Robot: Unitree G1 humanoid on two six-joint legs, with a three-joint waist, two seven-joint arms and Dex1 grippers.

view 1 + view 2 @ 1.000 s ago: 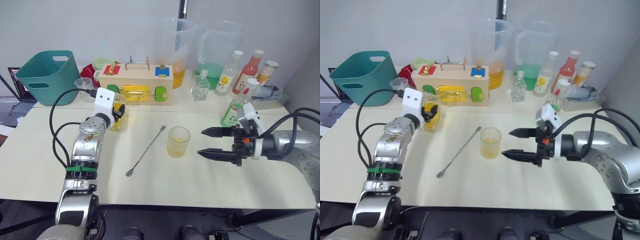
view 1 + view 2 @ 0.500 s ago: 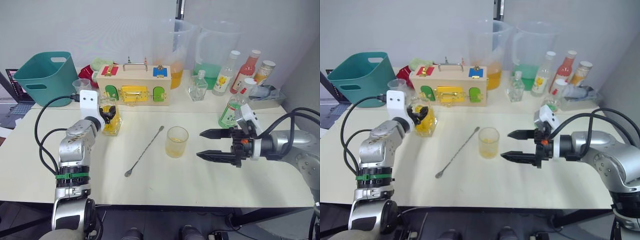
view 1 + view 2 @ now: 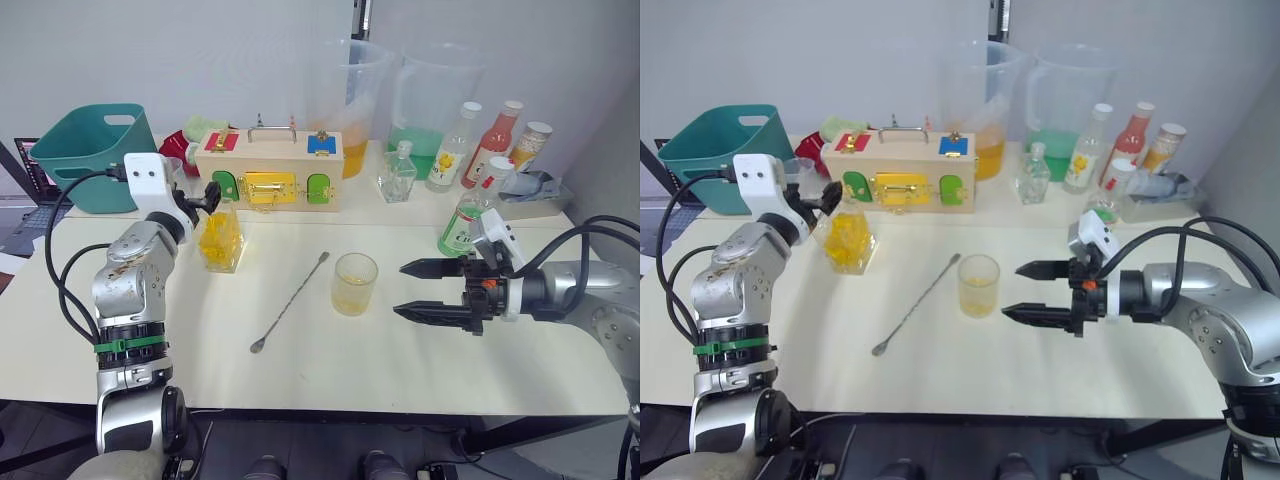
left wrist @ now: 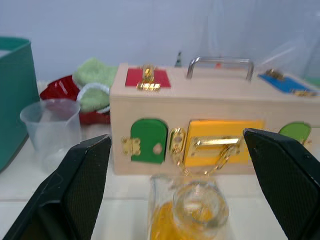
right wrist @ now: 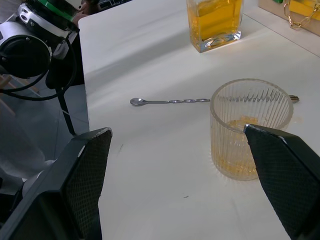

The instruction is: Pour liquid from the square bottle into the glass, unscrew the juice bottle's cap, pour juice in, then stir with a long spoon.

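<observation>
Right gripper [image 3: 417, 289] gaped wide, empty, its fingers levelled toward the glass [image 3: 355, 283]. Left gripper [image 3: 207, 197] hung open above the upright square bottle [image 3: 221, 238]. The long spoon [image 3: 291, 301] lay diagonally, bowl nearest the robot.

Bright, even room light falling from above, soft shadows lying under the glass [image 3: 356, 283], left wrist view blurring slightly (foreground fingers sharpest), no glare showing.

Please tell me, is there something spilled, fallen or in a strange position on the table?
Nothing stands out. The square bottle stands upright, the glass stands upright with a little yellow liquid inside, and the long spoon lies flat on the table beside it. I see no spill around them.
</observation>
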